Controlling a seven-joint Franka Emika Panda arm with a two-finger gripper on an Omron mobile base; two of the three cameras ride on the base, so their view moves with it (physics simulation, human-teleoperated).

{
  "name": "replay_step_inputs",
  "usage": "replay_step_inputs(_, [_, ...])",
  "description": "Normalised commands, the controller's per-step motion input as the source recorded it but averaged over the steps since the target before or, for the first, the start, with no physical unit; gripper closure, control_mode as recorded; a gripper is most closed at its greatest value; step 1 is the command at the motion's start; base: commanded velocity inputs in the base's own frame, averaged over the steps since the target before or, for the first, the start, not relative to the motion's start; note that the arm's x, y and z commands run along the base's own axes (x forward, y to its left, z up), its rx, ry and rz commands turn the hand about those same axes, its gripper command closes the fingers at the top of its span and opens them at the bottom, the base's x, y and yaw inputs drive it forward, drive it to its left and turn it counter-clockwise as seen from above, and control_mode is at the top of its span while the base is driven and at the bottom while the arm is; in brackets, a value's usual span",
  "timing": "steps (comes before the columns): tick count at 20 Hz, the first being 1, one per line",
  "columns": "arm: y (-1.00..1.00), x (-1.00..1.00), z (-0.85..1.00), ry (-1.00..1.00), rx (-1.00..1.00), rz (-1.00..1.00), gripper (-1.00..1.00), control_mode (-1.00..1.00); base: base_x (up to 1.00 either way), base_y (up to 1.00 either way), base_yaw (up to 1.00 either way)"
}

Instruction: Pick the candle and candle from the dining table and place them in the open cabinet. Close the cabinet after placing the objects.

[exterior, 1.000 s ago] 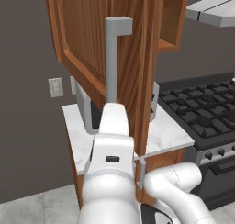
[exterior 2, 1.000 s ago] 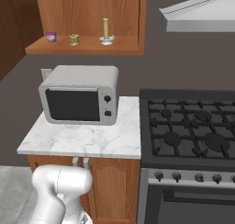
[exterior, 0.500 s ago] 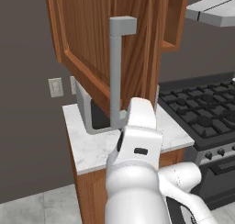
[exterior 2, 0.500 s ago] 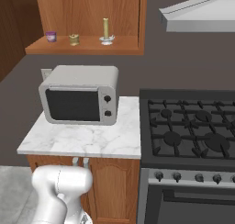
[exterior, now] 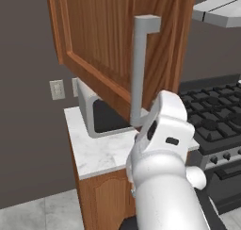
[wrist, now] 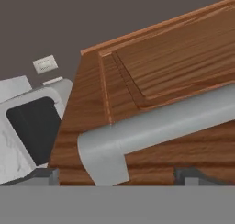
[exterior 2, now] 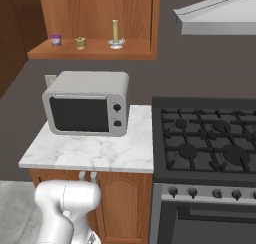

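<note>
Gripper (wrist: pixel 117 176) farther right of cabinet handle (exterior: pixel 140 69) than before

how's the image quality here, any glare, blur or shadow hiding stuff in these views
Left base view: even light, no glare; the white arm blocks part of the cabinet door and its grey handle. Right base view: sharp and flat-lit, the two candles readable on the shelf, the microwave casting only a soft shadow. Hand view: the handle sits very close and looks soft-edged, the gripper open around it.
</note>
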Motion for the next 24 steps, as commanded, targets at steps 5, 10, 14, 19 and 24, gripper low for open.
replay_step_inputs(5, [-0.6,0.21,0.1,0.0,0.12,0.0,-1.0,-1.0,0.0,0.0,0.0])
replay_step_inputs(10, [-0.64,0.32,0.05,0.0,0.13,0.0,-1.0,-1.0,0.0,0.0,0.0])
replay_step_inputs(14, [-0.53,0.4,0.01,0.0,0.13,0.0,-1.0,-1.0,0.0,0.0,0.0])
replay_step_inputs(19, [-0.42,0.45,0.0,0.0,0.11,0.0,-1.0,-1.0,0.0,0.0,0.0])
replay_step_inputs(24, [-0.36,0.52,0.0,0.0,0.11,0.0,-1.0,-1.0,0.0,0.0,0.0])
